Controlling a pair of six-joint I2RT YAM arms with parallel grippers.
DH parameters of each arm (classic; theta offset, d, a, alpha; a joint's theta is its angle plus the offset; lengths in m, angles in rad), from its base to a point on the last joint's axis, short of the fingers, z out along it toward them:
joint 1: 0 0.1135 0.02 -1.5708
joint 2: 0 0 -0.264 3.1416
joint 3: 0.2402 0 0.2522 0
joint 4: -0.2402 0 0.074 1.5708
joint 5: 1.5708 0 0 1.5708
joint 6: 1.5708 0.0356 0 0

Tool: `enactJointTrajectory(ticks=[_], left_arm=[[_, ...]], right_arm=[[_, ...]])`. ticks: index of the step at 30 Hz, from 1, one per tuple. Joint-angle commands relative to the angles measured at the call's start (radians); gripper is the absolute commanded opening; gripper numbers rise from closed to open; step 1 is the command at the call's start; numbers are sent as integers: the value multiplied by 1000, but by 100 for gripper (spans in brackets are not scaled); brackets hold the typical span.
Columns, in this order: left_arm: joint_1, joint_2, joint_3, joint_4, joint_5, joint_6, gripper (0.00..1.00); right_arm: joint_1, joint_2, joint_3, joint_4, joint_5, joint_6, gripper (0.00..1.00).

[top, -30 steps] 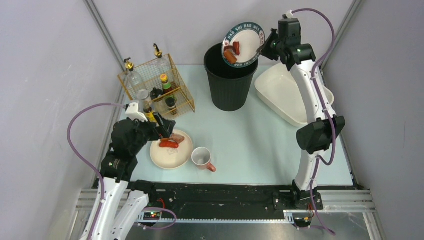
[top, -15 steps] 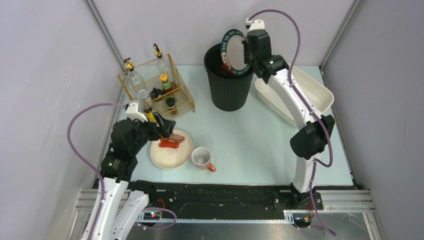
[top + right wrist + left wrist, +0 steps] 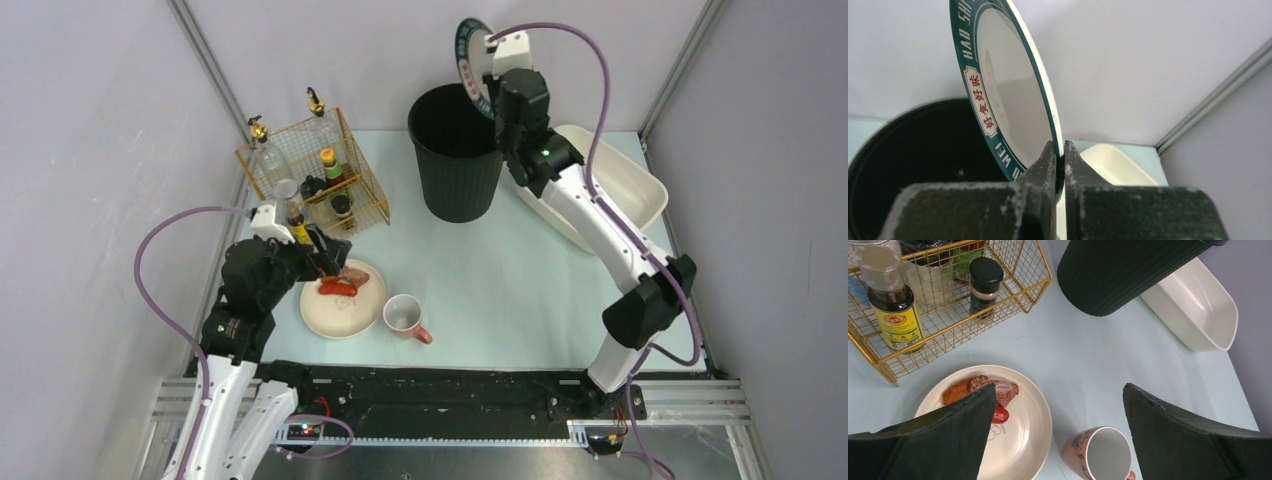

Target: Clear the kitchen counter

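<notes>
Overhead, the pale mint-green flat bench (image 3: pixel 520 290), with a black rail along its front edge, is seen carrying everything else. The right pincer (image 3: pixel 1058 151) is closed tight on the rim of a round white plate with a dark green lettered border (image 3: pixel 1008 95). This plate is held nearly on edge above the far rim of a tall black ribbed bin (image 3: pixel 458 175). A white rectangular basin (image 3: pixel 625 185) is set just beside the bin on its right. The left pincer (image 3: pixel 1058 390) is spread as wide as it goes and nothing is gripped by it. It is poised over the edge of a round cream plate (image 3: pixel 1028 440), on which brown and red pieces of meat-like food (image 3: pixel 998 390) are laid. A pink mug with a pale inside (image 3: pixel 403 315) is stood upright just beside that plate on its right; whether the two touch cannot be told. A gold wire basket (image 3: pixel 312 170) holding sauce bottles and spice jars is placed behind the cream plate, on the bench's left side, near the bin.
</notes>
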Motion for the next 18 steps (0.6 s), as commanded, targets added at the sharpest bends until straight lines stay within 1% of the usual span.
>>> enactJointTrajectory(ticks=[1,3,8,11,12,13,14,15,18], left_arm=[[13,3,-9,28,21,-8,100],[14,2,-10,29,20,-8,100],[16,6,-11,29,20,-8,100],[17,12,-11,30,23,-10,100],[18,12,-10,31,24,-10,100],[18,15,-11,30,26,-9,100],[20,16,-11,30,28,-11,100],[21,16,-9,31,29,-10,100],[23,14,-11,33,30,-11,100]], right_arm=[[-25,-119,55,172,105,6,0],[-57,-137,67,148,121,51,0],[-170,-179,95,-71,70,262,0],[-290,-205,96,-184,27,387,0],[-320,-210,92,-243,-23,464,0],[-379,-220,88,-270,-52,502,0],[-404,-223,76,-316,-106,559,0],[-449,-229,69,-335,-129,584,0],[-514,-231,30,-398,-214,663,0]])
